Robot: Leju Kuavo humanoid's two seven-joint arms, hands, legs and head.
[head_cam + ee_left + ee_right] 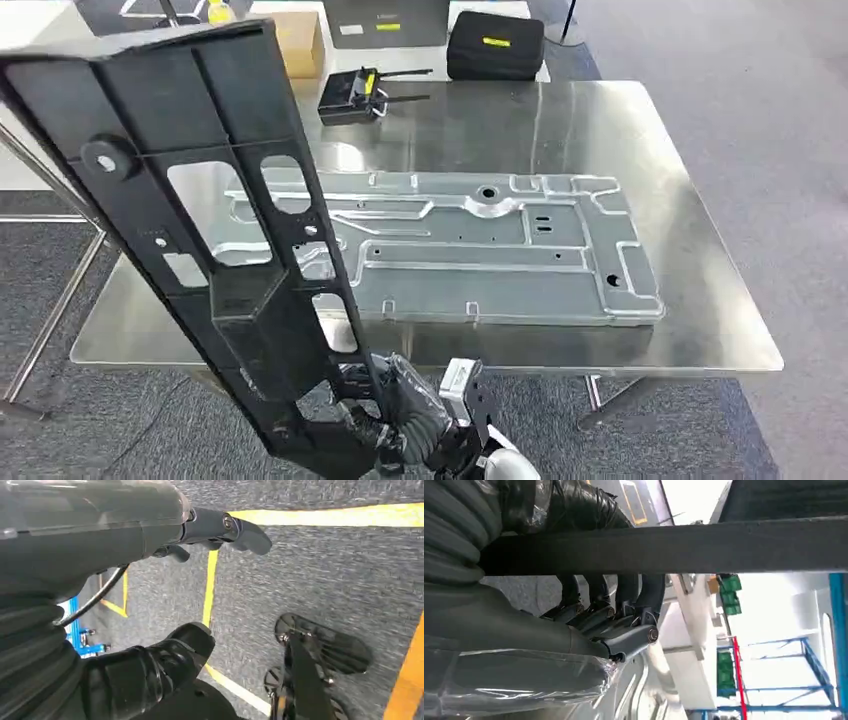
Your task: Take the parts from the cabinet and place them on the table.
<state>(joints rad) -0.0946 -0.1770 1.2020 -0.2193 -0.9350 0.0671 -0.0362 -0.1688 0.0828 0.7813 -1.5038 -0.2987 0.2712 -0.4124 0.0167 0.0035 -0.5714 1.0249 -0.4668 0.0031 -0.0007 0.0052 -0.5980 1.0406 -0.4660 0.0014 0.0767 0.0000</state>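
A long black plastic frame part with cut-out windows stands tilted, rising from the table's front edge up to the far left. My right hand grips its lower end just in front of the table. In the right wrist view the fingers curl round a black bar of the part. A flat silver stamped metal panel lies in the middle of the steel table, partly hidden behind the black part. My left hand hangs over grey floor, fingers apart and holding nothing.
At the table's far edge sit a black device with two antennas, a black zip case and a cardboard box. Bare steel shows right of the panel. Yellow lines cross the grey carpet.
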